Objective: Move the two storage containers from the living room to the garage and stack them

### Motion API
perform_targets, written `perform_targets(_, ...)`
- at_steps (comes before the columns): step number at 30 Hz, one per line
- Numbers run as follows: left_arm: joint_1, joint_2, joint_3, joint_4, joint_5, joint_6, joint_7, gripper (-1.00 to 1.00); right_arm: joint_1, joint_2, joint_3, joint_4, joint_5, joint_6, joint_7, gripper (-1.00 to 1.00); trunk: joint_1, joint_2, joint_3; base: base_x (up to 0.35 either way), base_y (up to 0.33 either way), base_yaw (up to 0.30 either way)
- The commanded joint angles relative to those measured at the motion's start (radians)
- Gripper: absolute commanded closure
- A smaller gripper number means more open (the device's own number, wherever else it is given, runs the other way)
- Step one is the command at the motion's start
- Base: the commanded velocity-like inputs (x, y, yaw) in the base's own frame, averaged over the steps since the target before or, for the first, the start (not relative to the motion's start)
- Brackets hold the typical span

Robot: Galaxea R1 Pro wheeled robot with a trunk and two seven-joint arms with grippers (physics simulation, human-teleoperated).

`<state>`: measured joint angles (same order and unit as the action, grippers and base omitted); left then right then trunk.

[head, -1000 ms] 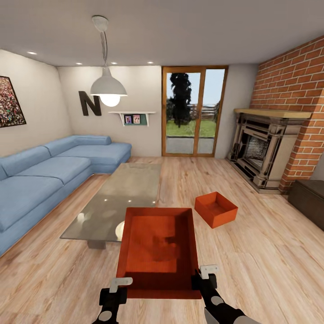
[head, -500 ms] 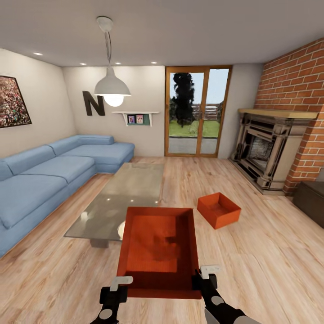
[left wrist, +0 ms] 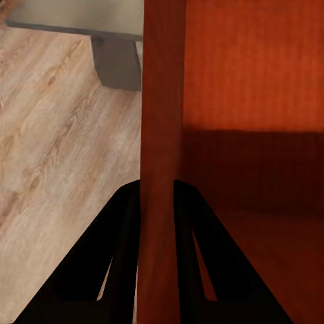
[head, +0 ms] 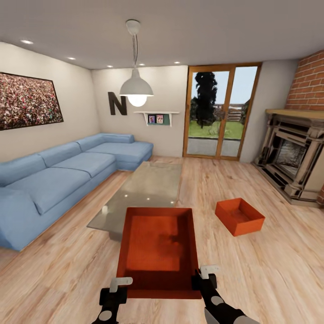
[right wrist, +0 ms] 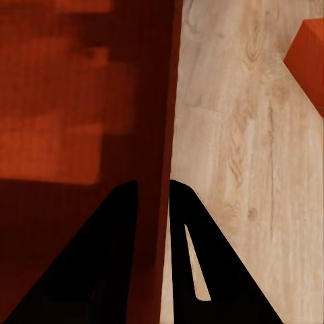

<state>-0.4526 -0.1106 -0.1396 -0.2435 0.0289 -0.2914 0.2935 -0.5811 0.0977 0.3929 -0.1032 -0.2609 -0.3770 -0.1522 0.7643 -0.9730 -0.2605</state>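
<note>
I hold one orange-red storage container (head: 158, 249) up in front of me, open side up, over the light wood plank floor (head: 279, 270) of the living room. My left gripper (head: 120, 290) is shut on its left wall (left wrist: 158, 169), one finger on each side. My right gripper (head: 202, 281) is shut on its right wall (right wrist: 158, 169) in the same way. The second storage container (head: 239, 217) rests on the planks to the right, ahead of me; its corner (right wrist: 307, 61) is in the right wrist view.
A glass coffee table (head: 144, 189) stands just beyond the held bin. A blue corner sofa (head: 58, 175) runs along the left wall. A fireplace (head: 294, 157) is at the right, wood-framed glass doors (head: 220, 112) at the back. A lamp (head: 136, 85) hangs overhead.
The whole view has swung to the left: sofa, table, doors and the second bin all sit further right in the picture. The held bin and both grippers keep their place in the view.
</note>
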Motion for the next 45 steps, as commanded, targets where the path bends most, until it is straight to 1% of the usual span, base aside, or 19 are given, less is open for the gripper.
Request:
perform_targets(1, -0.002, 0.0, 0.017, -0.028, 0.005, -0.011, 0.01, 1.0, 0.0, -0.003, -0.039, 0.002, -0.025, -0.008, -0.053, 1.0, 0.0, -0.001, -0.001, 0.0, 0.0, 0.3)
perform_targets(45, -0.002, 0.002, 0.014, -0.041, 0.003, -0.015, 0.009, 1.0, 0.0, -0.004, -0.039, 0.002, -0.024, -0.008, -0.053, 1.0, 0.0, -0.001, -0.001, 0.0, 0.0, 0.3)
